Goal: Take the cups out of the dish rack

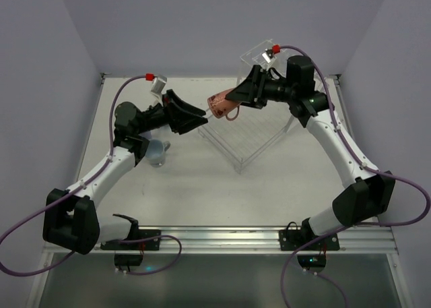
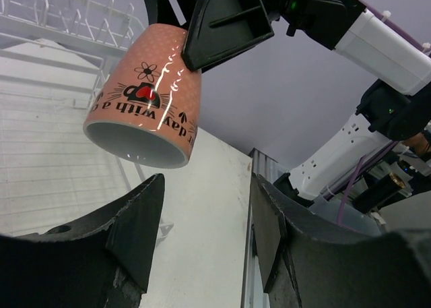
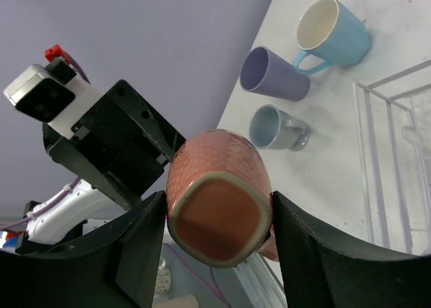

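On my left wrist feed the only writing I can read is on the salmon-pink mug (image 2: 145,96). It is black lettering on the mug's side, upside down in that view, and I make out "day with a" before the line curves out of sight around the wall. Beside the words are a small black flower outline and a little black cup drawing with a red heart on it.

A white counter (image 1: 202,193) is closed in on three sides by plain pale purple walls (image 1: 215,25). A silver metal rail (image 1: 229,237) is fixed along its near edge. Soft, even light is spread over everything, and only faint shadows are seen.
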Robot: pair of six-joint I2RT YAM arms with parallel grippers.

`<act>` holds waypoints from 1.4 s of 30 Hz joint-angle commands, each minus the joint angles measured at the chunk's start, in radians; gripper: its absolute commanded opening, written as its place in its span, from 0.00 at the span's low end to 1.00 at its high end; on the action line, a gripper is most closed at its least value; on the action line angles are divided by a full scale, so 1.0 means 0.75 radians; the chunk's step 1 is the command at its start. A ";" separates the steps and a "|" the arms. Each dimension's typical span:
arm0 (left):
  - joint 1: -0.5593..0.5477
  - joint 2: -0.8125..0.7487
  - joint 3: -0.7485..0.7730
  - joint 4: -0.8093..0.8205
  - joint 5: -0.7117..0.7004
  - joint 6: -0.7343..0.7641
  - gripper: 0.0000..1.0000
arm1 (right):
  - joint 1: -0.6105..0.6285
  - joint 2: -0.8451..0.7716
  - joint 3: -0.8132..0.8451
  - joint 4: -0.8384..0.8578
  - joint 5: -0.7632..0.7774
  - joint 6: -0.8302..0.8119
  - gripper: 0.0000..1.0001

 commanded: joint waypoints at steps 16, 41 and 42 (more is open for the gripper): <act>-0.061 0.058 0.062 0.249 -0.045 -0.119 0.59 | 0.010 -0.044 -0.009 0.323 -0.170 0.204 0.00; -0.138 0.191 0.205 0.194 -0.186 -0.176 0.00 | 0.065 -0.038 -0.050 0.384 -0.180 0.204 0.00; -0.138 0.187 0.203 0.176 -0.194 -0.174 0.00 | 0.065 -0.036 -0.048 0.380 -0.183 0.202 0.00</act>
